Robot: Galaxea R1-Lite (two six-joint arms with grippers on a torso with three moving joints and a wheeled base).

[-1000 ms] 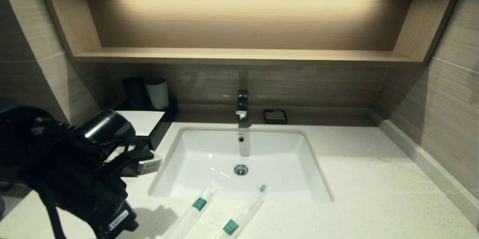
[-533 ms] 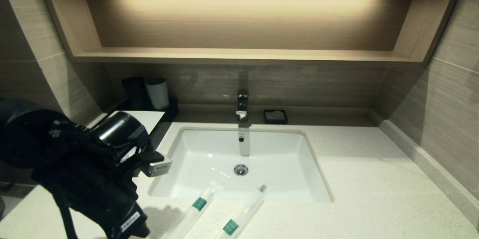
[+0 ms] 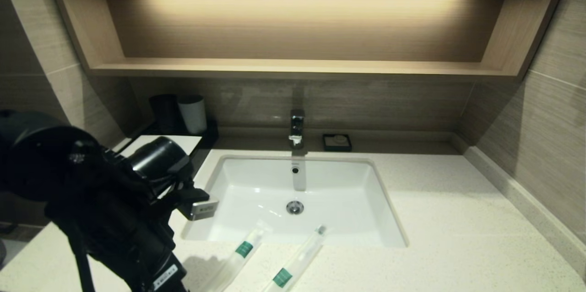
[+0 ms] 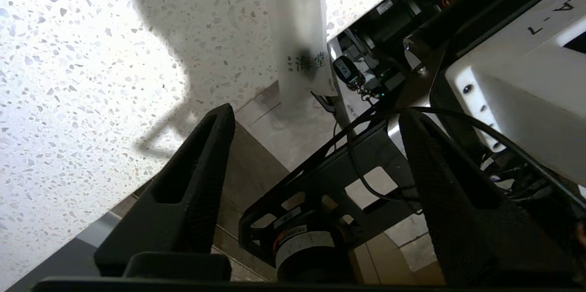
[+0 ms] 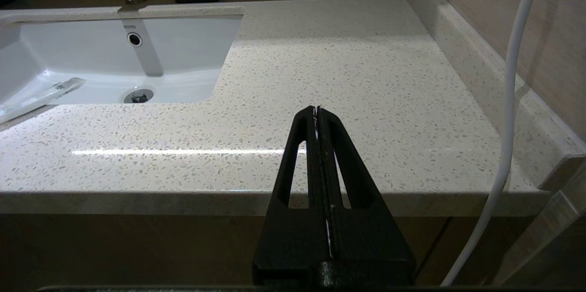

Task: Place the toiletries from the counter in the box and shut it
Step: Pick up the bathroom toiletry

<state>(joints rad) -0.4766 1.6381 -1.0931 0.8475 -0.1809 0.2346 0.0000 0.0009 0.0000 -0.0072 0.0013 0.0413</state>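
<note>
Two sleeved toiletries lie at the counter's front edge, tips over the sink rim. The left gripper, fingers apart, hangs over the front left corner, its arm hiding much of the box. The right gripper, fingers pressed together, sits off the front edge.

On the counter there are two toiletries with a green band, one beside the other. There is one sink, one faucet, one soap dish, two cups, one dark and one white, and one box.
</note>
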